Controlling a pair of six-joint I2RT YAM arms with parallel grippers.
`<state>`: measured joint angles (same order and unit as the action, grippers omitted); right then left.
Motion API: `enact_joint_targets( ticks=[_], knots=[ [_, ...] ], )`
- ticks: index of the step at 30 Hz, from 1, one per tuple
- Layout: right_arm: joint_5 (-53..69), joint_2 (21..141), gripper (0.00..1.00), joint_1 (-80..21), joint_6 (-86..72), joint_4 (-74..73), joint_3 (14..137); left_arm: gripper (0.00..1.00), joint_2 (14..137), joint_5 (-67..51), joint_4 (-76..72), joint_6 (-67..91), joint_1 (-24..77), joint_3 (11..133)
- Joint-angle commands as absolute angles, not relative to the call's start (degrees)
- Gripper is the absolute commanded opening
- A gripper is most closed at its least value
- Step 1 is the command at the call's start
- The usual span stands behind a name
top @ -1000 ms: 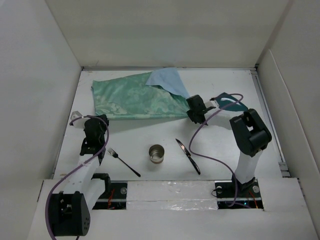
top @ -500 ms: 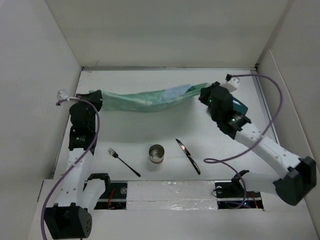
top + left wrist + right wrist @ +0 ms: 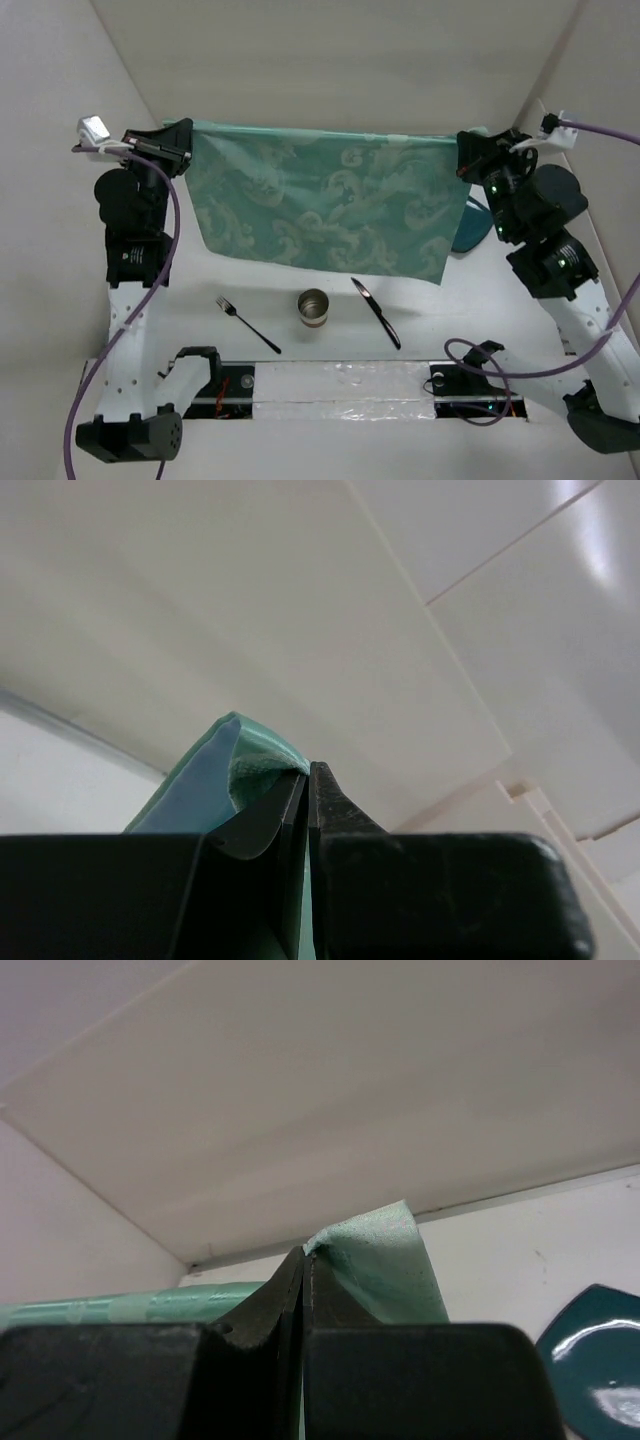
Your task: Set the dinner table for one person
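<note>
The left hand is clamped shut on one top corner of a mint-green patterned cloth. In the left wrist view, its closed tips pinch a fold of the fabric. The right hand is likewise shut on the other top corner. The cloth hangs spread out between them, lifted above the far half of the white surface.

Near the middle of the near edge stands a metal cup. A fork lies to its left and a knife to its right. A teal plate sits toward the right edge, partly hidden by the cloth.
</note>
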<state>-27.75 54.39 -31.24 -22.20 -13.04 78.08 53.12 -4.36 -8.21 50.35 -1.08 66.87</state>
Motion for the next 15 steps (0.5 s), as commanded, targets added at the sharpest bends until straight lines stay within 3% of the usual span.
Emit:
enact_joint_targets(
  ticks=[1,5,8,9,15],
  knots=[
    [-23.41,59.49,0.0,-25.34,-18.28,-15.03,80.33,0.0,58.08,-3.25,-7.91,47.81,-1.67,66.97],
    [-15.92,67.92,0.0,-20.14,-18.63,-12.67,84.45,0.0,66.34,-4.22,-7.48,46.59,-1.67,69.77],
    [-10.82,75.83,0.0,-16.98,-18.98,-11.69,90.51,0.0,75.21,-5.88,-3.89,45.44,-2.28,77.58],
    [-7.33,81.77,0.0,-15.74,-19.42,-13.34,97.84,0.0,81.5,-9.37,-1.34,45.53,-3.85,85.18],
    [-4.14,90.69,0.0,-13.54,-19.16,-19.15,113.01,0.0,89.03,-14.5,5.35,44.56,-6.33,100.36]
  ],
)
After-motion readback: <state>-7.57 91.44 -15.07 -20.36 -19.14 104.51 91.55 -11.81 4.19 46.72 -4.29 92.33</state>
